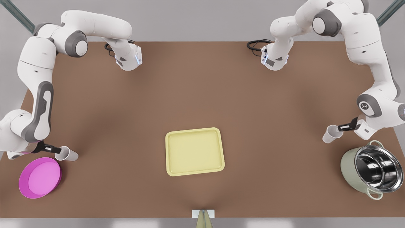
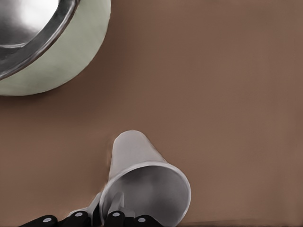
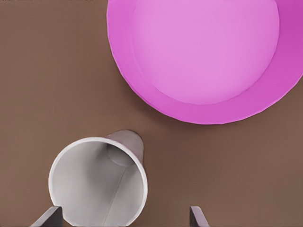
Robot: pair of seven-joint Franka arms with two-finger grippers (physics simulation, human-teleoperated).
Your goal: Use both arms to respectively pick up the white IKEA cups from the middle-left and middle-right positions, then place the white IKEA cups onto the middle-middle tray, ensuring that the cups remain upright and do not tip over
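Note:
Two white cups stand at the table's sides. In the front view's right, my left gripper (image 1: 341, 128) is shut on the rim of one white cup (image 1: 331, 134), next to the steel pot. The left wrist view shows that cup (image 2: 142, 179) with one finger inside the rim and one outside, at my left gripper (image 2: 106, 207). At the front view's left, my right gripper (image 1: 57, 149) is open at the other white cup (image 1: 67, 154), beside the magenta bowl. In the right wrist view this cup (image 3: 97, 187) sits between the spread fingertips (image 3: 47, 218), nearer one of them. The pale yellow tray (image 1: 194, 152) lies bare at the table's middle.
A magenta bowl (image 1: 39, 177) sits at the front view's near left corner and fills much of the right wrist view (image 3: 203, 52). A green-sided steel pot (image 1: 371, 169) stands at the near right and also shows in the left wrist view (image 2: 52, 52). Brown table lies between cups and tray.

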